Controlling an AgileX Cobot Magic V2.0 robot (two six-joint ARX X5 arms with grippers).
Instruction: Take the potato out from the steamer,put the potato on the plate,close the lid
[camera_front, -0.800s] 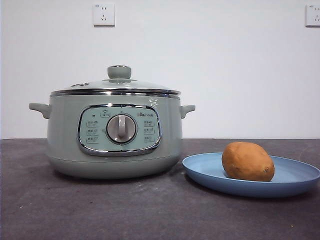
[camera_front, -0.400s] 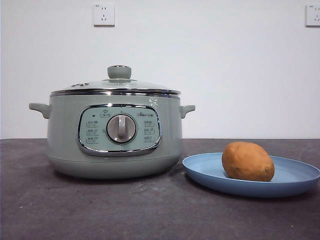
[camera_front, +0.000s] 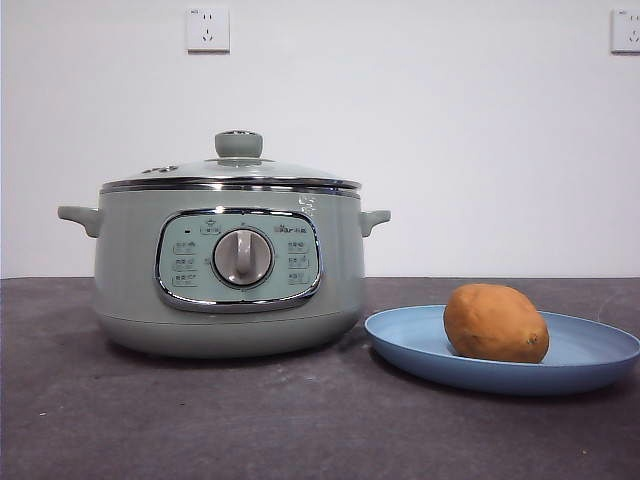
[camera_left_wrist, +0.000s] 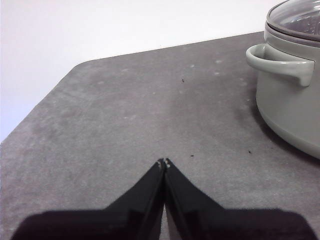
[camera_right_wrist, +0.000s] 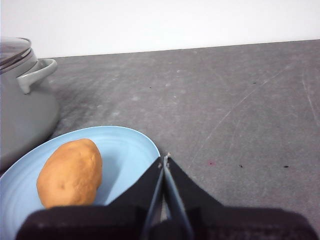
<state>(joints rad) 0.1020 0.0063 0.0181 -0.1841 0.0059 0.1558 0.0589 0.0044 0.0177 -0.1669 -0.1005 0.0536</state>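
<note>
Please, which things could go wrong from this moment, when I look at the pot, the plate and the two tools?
1. The right tool is shut above the plate rim; a careless low move might tip the plate and roll the potato.
2. The left tool, also shut, is over bare table, well to the left of the steamer handle; a swing might bump it and unsettle the lid.

Lab-like test bench: bare white wall (camera_front: 450, 150), wall sockets (camera_front: 207, 29), dark tabletop (camera_front: 300, 420).

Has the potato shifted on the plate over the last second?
No. The potato sits at the same spot on the plate, equally far from the steamer.
</note>
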